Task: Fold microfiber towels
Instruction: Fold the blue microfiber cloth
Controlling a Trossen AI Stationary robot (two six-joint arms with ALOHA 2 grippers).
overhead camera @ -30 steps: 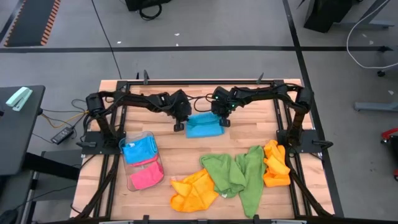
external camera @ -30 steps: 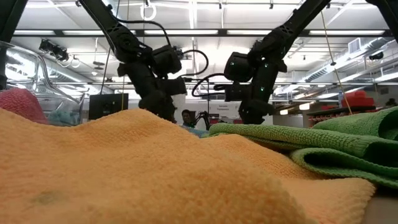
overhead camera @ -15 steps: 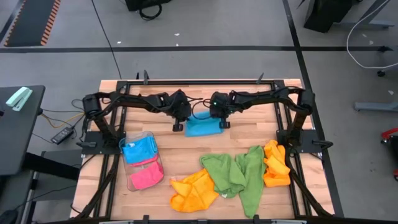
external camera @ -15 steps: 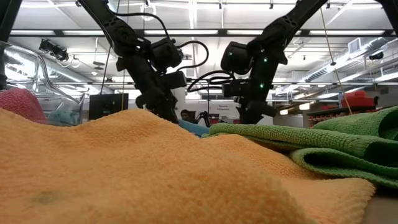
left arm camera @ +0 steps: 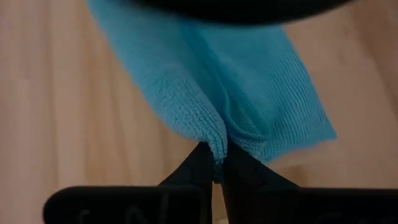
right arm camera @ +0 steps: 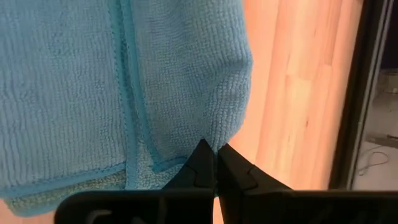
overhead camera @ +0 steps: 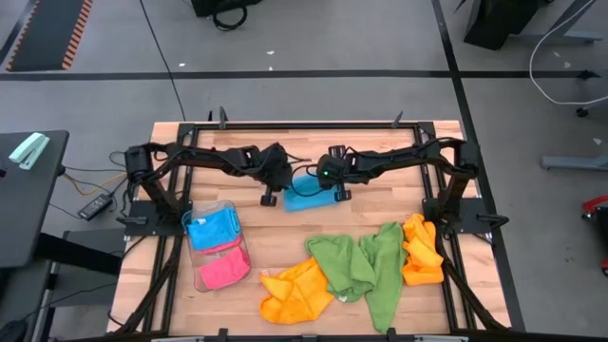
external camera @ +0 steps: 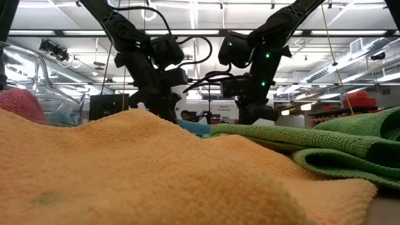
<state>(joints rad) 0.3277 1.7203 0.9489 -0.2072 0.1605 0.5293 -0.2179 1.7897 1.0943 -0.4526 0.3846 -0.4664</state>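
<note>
High view: we reach both arms in low over the worktop (overhead camera: 380,204). Our left fingers (overhead camera: 270,197) and right fingers (overhead camera: 336,194) each pinch an edge of the blue towel (overhead camera: 306,195) between them.

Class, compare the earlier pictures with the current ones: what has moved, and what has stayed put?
Both grippers, shut on the sky blue towel, have turned a little over the table's middle, with hardly any shift left or right, and the towel shows about as wide between them. The green towels, orange towels and clear tray stayed put.
</note>
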